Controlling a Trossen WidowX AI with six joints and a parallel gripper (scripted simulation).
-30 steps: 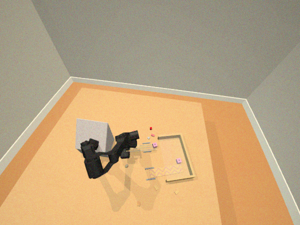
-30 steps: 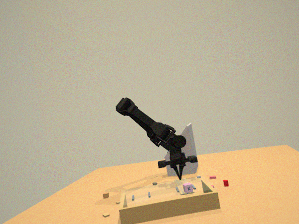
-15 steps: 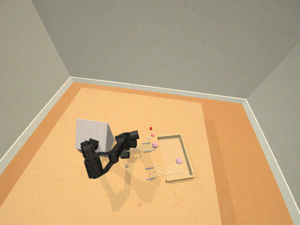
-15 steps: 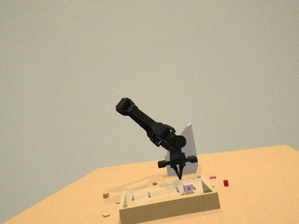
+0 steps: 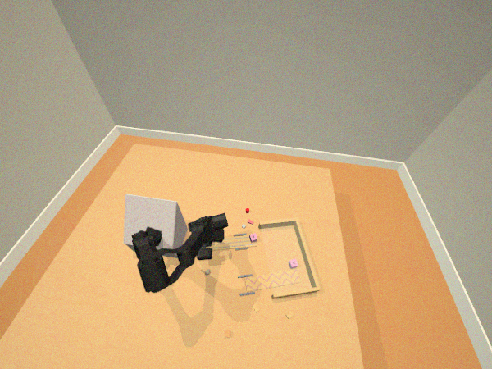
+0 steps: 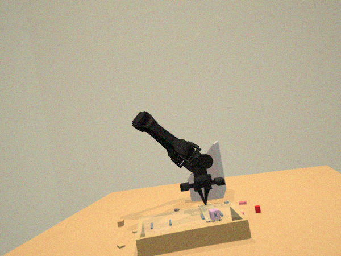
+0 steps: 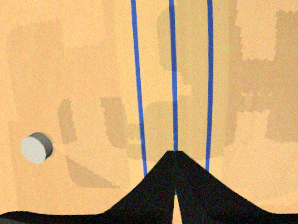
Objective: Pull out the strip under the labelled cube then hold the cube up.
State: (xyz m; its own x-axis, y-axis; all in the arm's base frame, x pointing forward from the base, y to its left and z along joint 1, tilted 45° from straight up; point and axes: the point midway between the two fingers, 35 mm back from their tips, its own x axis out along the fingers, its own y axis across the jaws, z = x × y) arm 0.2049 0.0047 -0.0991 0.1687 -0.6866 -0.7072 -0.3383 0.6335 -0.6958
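Top view: my claw [image 5: 213, 244] sits at the near end of the blue-lined strip [image 5: 238, 243], whose long axis runs straight away from the arm into the low walled tray [image 5: 305, 250]. The labelled cube [image 5: 253, 237] rests on the strip's far part, so I judge the pull should come back along that axis toward the base. A second pink cube [image 5: 293, 263] sits apart, beside the zigzag strip [image 5: 272, 280].

Exterior view: claw [image 6: 204, 202] points straight down, tips pinched together at the thin flat strip [image 6: 208, 210]; the matte pink cube [image 6: 214, 214], marked K, stands just beyond it.

Wrist view: claw [image 7: 174, 163] clenched, fingers meeting on the middle blue line of the strip [image 7: 173, 63]; whether it grips the sheet, I can't confirm.
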